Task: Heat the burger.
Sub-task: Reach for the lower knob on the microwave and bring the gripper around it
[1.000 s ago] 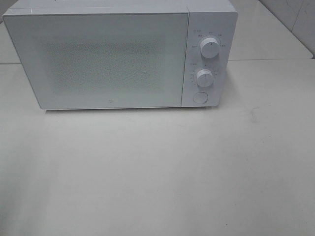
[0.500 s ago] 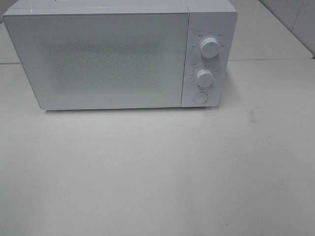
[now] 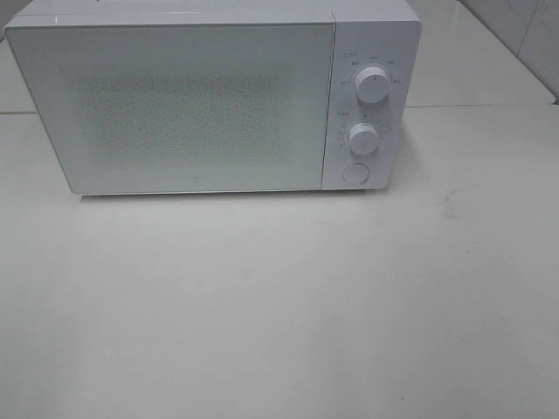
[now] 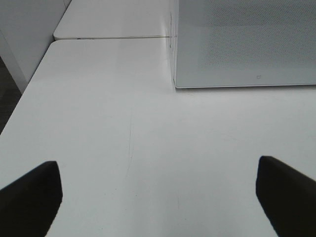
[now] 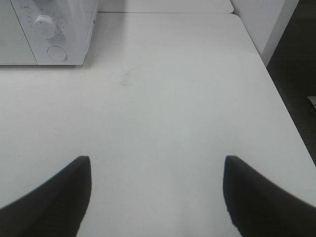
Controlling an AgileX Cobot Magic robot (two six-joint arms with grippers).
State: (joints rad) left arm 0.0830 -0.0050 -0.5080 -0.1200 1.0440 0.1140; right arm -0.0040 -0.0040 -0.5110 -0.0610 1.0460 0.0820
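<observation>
Burger: you cannot tell where it is; no view shows it. Your table [image 3: 279, 305] is flat, matte white and faintly scuffed. Along its far edge stands a boxy white microwave [image 3: 201, 105], speckled glossy door shut, with two round knobs [image 3: 373, 85] above a round button [image 3: 355, 173]. Pale wall tiles [image 3: 524, 35] lie beyond the far right corner. Left gripper [image 4: 157, 163] and right gripper [image 5: 157, 160] are spread wide, pinching nothing.

The burger was out of sight in every view; the white microwave [image 3: 214, 103] stood on the far side of the bench [image 3: 279, 305], left of middle, its speckled door [image 3: 179, 112] shut, two dials [image 3: 372, 85] at its right.
</observation>
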